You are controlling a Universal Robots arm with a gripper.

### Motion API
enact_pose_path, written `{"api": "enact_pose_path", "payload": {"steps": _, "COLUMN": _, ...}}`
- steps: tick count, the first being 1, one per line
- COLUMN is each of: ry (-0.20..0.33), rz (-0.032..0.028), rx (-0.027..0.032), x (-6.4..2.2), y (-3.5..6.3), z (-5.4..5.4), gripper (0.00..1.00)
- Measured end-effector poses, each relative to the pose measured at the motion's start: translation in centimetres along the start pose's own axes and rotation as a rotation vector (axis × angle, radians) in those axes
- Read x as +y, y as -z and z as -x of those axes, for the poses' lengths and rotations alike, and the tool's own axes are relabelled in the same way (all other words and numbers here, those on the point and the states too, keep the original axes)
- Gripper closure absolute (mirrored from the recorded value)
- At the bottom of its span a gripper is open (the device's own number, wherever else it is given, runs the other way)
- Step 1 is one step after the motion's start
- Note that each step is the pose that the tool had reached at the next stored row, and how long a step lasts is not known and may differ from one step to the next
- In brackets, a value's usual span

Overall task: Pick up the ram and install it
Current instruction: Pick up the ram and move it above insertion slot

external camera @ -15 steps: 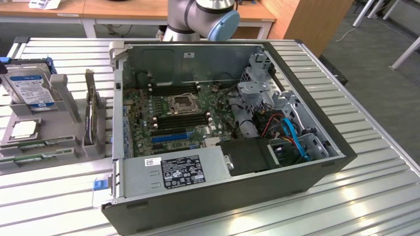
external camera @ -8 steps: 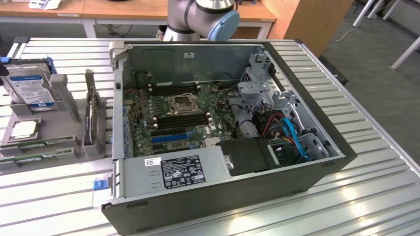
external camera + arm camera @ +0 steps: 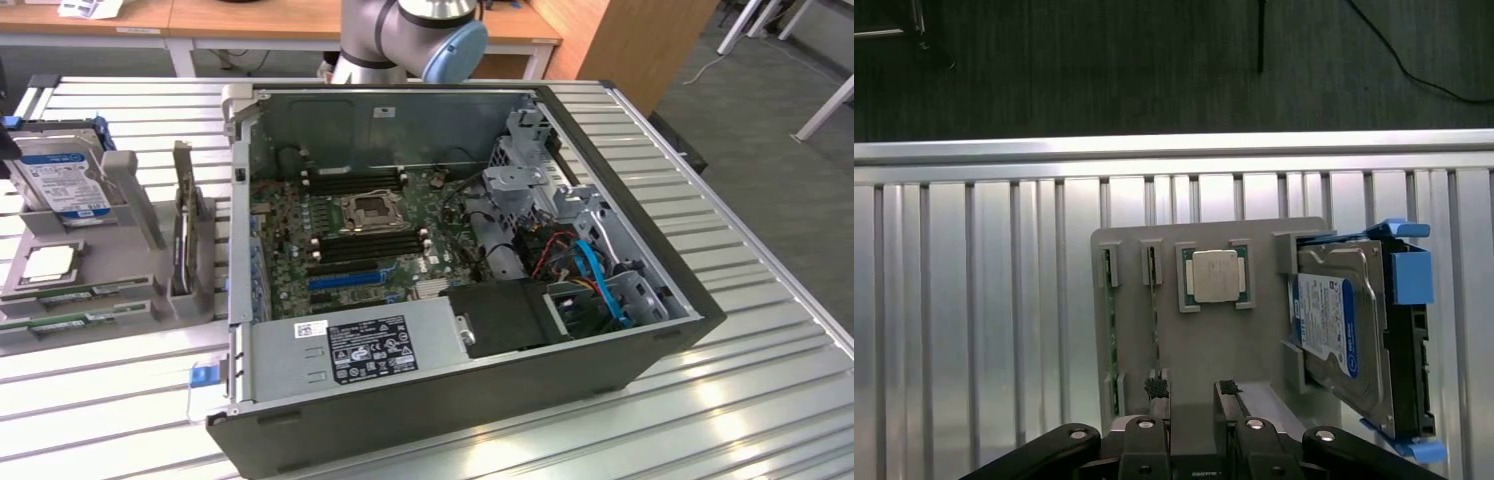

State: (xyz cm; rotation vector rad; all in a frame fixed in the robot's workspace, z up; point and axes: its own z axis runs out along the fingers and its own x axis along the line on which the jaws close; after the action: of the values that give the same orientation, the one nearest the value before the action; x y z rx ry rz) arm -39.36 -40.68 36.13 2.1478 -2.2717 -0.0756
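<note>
With its jaws spread apart, the tool (image 3: pixel 1190 388) hangs over the grey holder (image 3: pixel 1204 345) on the worktop (image 3: pixel 994 300), where the ram (image 3: pixel 1154 330) stands on edge in a slot beside the processor (image 3: pixel 1215 275), its long axis running straight away from the tool, nearer end almost beneath it.

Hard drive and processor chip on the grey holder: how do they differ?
The hard drive is far larger than the processor chip. The hard drive stands on edge; the processor chip lies flat. The hard drive carries a blue label; the processor chip is plain silver. Both sit in the grey holder.
</note>
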Motion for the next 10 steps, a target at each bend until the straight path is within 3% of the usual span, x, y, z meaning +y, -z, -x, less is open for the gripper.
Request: {"api": "enact_pose_path", "payload": {"steps": 10, "ry": 0.0, "rz": 0.0, "rx": 0.0, "x": -0.04, "y": -0.76, "z": -0.01, "gripper": 0.69}}
